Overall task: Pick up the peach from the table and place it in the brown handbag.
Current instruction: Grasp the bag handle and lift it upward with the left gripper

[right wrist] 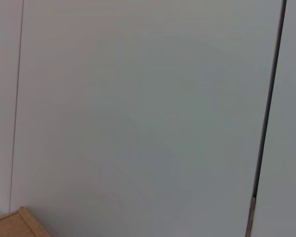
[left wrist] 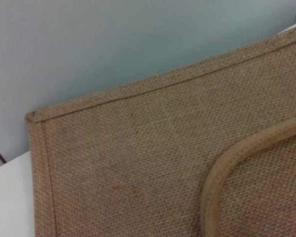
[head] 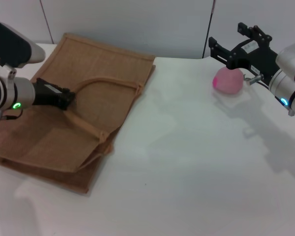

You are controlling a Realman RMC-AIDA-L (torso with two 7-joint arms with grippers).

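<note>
While our right gripper [head: 232, 58] hangs spread over the far right of the table [head: 196, 162], the peach [head: 228, 81] sits just beneath and beside its fingers, not yet gripped. We judge the fruit could roll away if one finger nudges it before the jaws settle on both sides. Our left gripper [head: 69, 98] is at the brown handbag [head: 54, 142], on the left; it seems pinched on a handle [head: 108, 81], though we cannot tell for sure, and the flat-lying mouth may stay too narrow for the drop. Only the head view shows the peach; the left wrist view shows mostly jute weave, the right wrist view mostly bare wall [right wrist: 148, 108].
</note>
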